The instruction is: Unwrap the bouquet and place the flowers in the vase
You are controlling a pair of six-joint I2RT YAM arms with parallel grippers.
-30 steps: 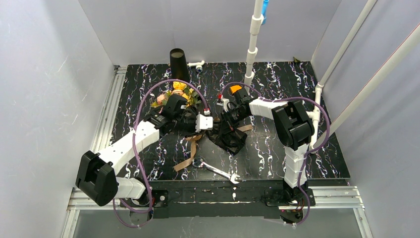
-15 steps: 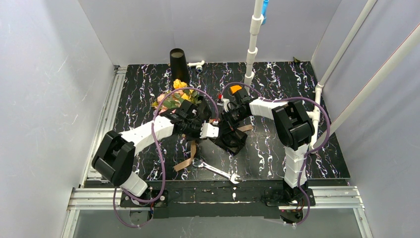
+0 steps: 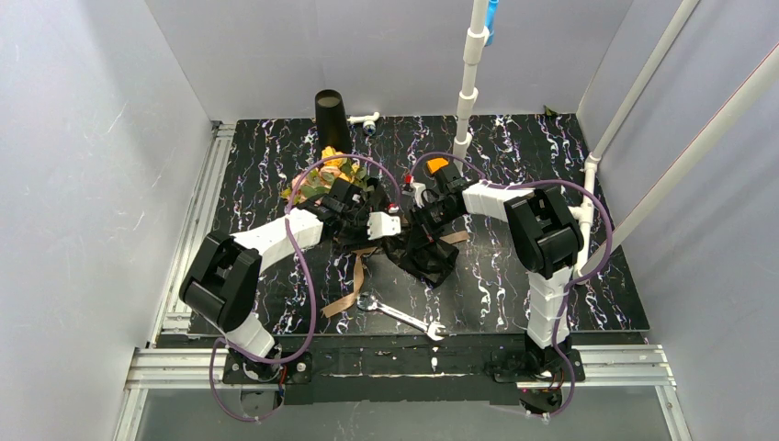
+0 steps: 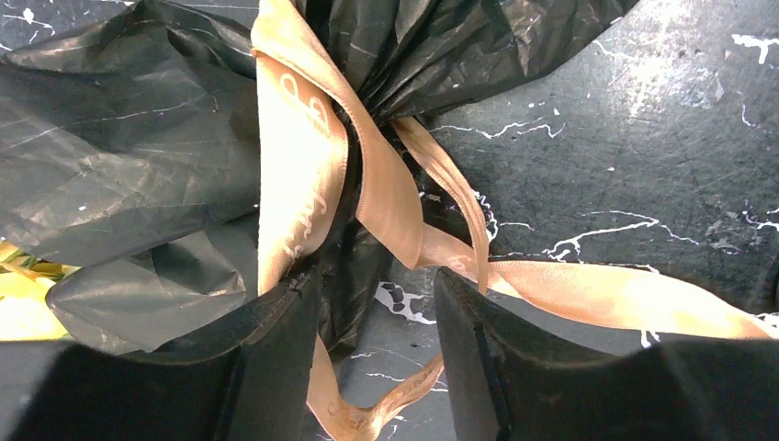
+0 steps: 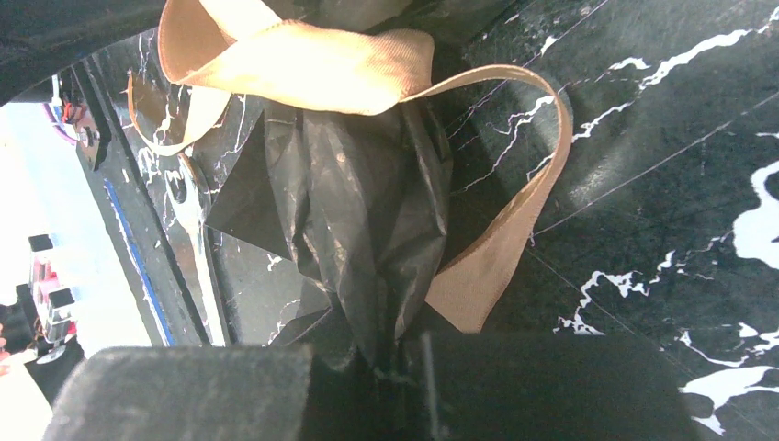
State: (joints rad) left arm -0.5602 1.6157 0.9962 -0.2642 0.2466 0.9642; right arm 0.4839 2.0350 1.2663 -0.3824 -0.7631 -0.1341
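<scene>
The bouquet (image 3: pixel 354 207) lies across the middle of the table. Its pink and yellow flowers (image 3: pixel 323 175) point back-left, toward the black vase (image 3: pixel 331 115), which stands upright at the rear edge. The black wrapping paper (image 4: pixel 119 175) is gathered at a tan ribbon (image 4: pixel 303 156) tied round it. My left gripper (image 4: pixel 377 354) is open just above that knot; loose ribbon strands run between its fingers (image 4: pixel 501 358), and the wrap brushes the left one. My right gripper (image 5: pixel 404 363) is shut on the tail of the wrapping paper (image 5: pixel 367 230); in the top view it (image 3: pixel 421 219) sits right of the left gripper (image 3: pixel 381 225).
Ribbon tails (image 3: pixel 349 285) trail toward the near edge. A metal wrench (image 3: pixel 400 317) lies just beyond them at the front. A white pipe post (image 3: pixel 468 87) stands behind the right arm, and a small white fitting (image 3: pixel 365 119) lies beside the vase.
The left gripper's jaws have widened over the knot, after dipping toward the near edge and coming back. The left arm's elbow swung right. The right arm has not moved.
</scene>
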